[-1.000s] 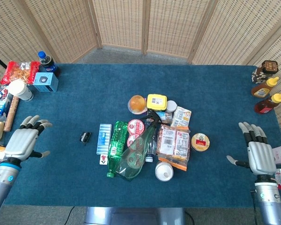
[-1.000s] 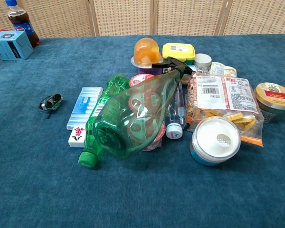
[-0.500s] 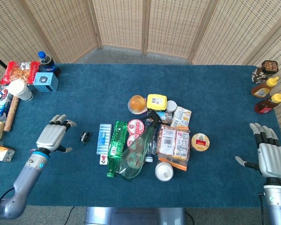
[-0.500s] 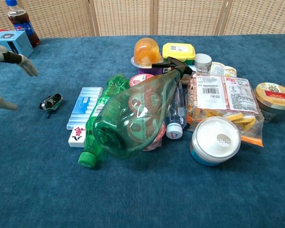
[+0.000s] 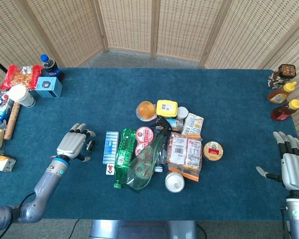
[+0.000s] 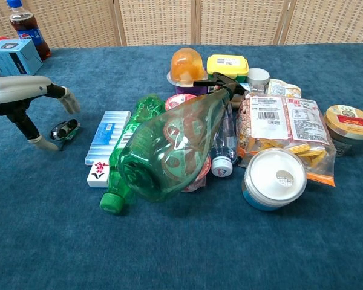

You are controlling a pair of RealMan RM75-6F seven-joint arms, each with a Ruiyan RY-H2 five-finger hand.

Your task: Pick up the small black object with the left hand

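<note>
The small black object [image 5: 91,145] [image 6: 65,130] lies on the blue table cloth, left of the pale blue packet [image 5: 111,147] [image 6: 108,134]. My left hand [image 5: 74,145] [image 6: 25,101] hovers right beside it with fingers spread; the thumb reaches down next to it and nothing is held. Far off at the table's right edge, my right hand [image 5: 291,168] stays flat and open. It shows only in the head view.
A pile right of the black object holds a green bottle [image 6: 163,151], a white jar [image 6: 274,179], snack packs and cups. A blue box [image 5: 49,86] and cola bottle [image 5: 48,63] stand at the back left. Sauce bottles [image 5: 285,99] line the back right.
My left hand has moved right across the cloth, from the table's left edge to right beside the black object. The right hand has drifted slightly right and toward the near edge.
</note>
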